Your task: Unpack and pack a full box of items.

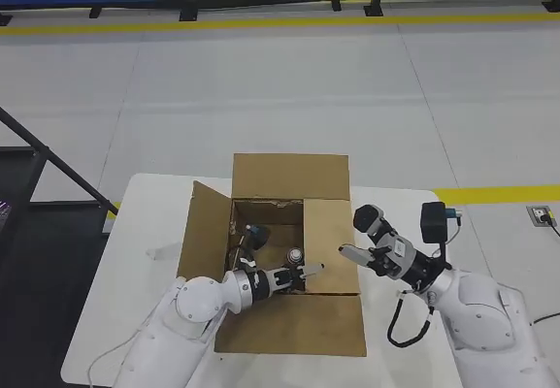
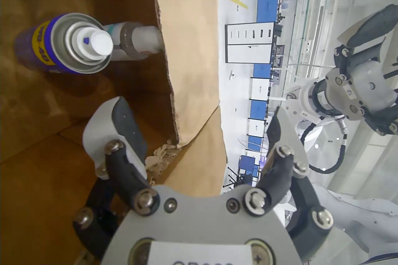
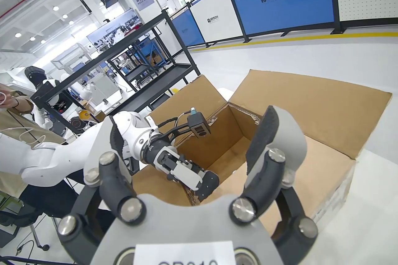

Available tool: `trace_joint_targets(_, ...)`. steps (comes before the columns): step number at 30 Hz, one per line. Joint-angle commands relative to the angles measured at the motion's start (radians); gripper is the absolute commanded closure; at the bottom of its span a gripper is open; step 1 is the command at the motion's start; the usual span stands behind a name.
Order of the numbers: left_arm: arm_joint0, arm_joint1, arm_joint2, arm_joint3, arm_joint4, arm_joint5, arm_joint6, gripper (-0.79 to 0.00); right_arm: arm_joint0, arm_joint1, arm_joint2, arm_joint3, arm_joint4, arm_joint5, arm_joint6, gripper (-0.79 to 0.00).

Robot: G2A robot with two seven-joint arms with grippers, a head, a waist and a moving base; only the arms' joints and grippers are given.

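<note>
Black rubber pads spread apart, the left tool (image 2: pixel 199 120) hangs empty inside the open brown cardboard box (image 1: pixel 260 335) on the white surface (image 1: pixel 153 223). Seen from above, the upright blue metal spray can (image 2: pixel 59 45) stands around 11 o'clock of it, just beside a grey-collared, white-capped bottle (image 2: pixel 136 39). The grasp likely goes best with both pads squared on the can's body, clear of bottle and cardboard wall. The right tool (image 1: pixel 357 238), also apart, hovers at the box's 3 o'clock.

Brown cardboard box (image 1: pixel 294 330), flaps open; inside, blue spray can (image 2: pixel 59 45) upright, grey-capped bottle (image 2: pixel 136 39) beside it
</note>
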Motion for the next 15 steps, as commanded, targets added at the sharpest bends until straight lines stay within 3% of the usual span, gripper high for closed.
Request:
trace_joint_targets(1,-0.013,-0.008,0.02,0.026,-0.026,-0.01,0.029,-0.785,-0.002,0.003,0.002,0.0,-0.002,-0.001,-0.006,-0.785)
trace_joint_targets(8,-0.024,-0.024,0.049,0.043,-0.064,-0.059,0.124,-0.785,-0.035,0.011,0.024,-0.025,-0.028,-0.017,-0.067,-0.785)
trace_joint_targets(15,0.004,-0.025,0.049,-0.078,-0.054,-0.075,0.175,-0.785,-0.061,0.017,0.037,-0.027,-0.049,-0.04,-0.148,-0.785)
